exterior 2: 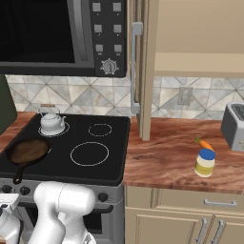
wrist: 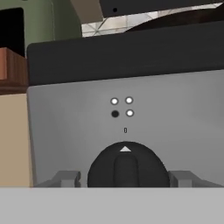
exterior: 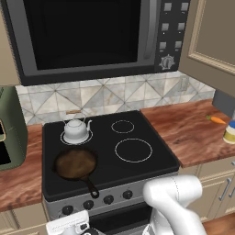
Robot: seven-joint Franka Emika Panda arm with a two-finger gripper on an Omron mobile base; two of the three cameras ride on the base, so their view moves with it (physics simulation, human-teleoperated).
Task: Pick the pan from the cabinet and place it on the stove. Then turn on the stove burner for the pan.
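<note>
A: The pan [exterior: 75, 163] sits on the stove [exterior: 147, 126] at the front left corner of the black glass, its thin handle reaching toward the front edge and the row of knobs.

B: And the kettle [exterior: 76, 130]?

A: Back left corner, just behind the pan, on its own ring. The big ring at the front right and the small one behind it are bare.

B: Where is the end effector [wrist: 125, 178]?

A: Down at the steel front, square on to a black knob [wrist: 127, 166]. The two grey fingers [wrist: 65, 178] stand one on each side of that knob, with a gap showing on either side, so the jaws are parted and not pressed against it. Nothing is gripped.

B: Which way does the knob point?

A: Its white marker sits at the top, under a small zero and a block of four dots, one of them dark.

B: The cabinet [exterior 2: 190, 33]?

A: Its door hangs open over the wooden surface [exterior 2: 167, 162] right of the stove. A carrot [exterior 2: 205, 143] and a jar [exterior 2: 205, 163] lie partway along that surface.
</note>
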